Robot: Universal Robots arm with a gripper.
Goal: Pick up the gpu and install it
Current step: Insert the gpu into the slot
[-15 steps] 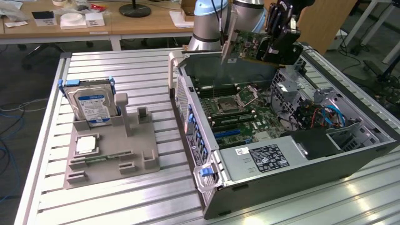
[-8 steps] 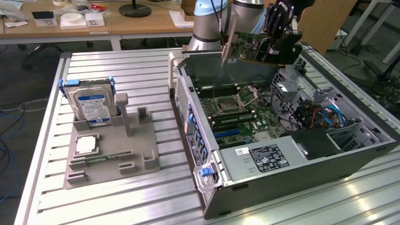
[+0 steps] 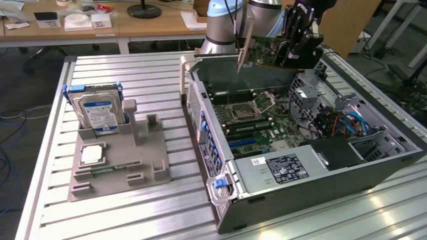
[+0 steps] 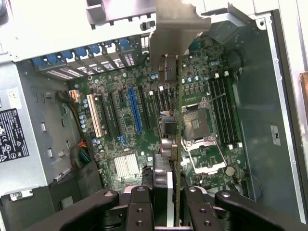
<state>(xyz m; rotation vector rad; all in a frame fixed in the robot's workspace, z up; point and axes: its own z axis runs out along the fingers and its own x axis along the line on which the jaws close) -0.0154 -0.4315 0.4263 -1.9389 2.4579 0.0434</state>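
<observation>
One gripper (image 3: 291, 47) you run is clenched on the gpu (image 3: 263, 49), holding it above the open case (image 3: 373, 125).

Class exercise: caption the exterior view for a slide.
Gripper holds the gpu above the open computer case; hard drive stands in its holder.

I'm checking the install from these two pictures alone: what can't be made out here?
- Exterior view: the gpu is partly covered by the end effector.
- Wrist view: the gpu is edge-on, so its faces are hidden.
- Wrist view: the power supply label is cut off by the picture edge.
</observation>
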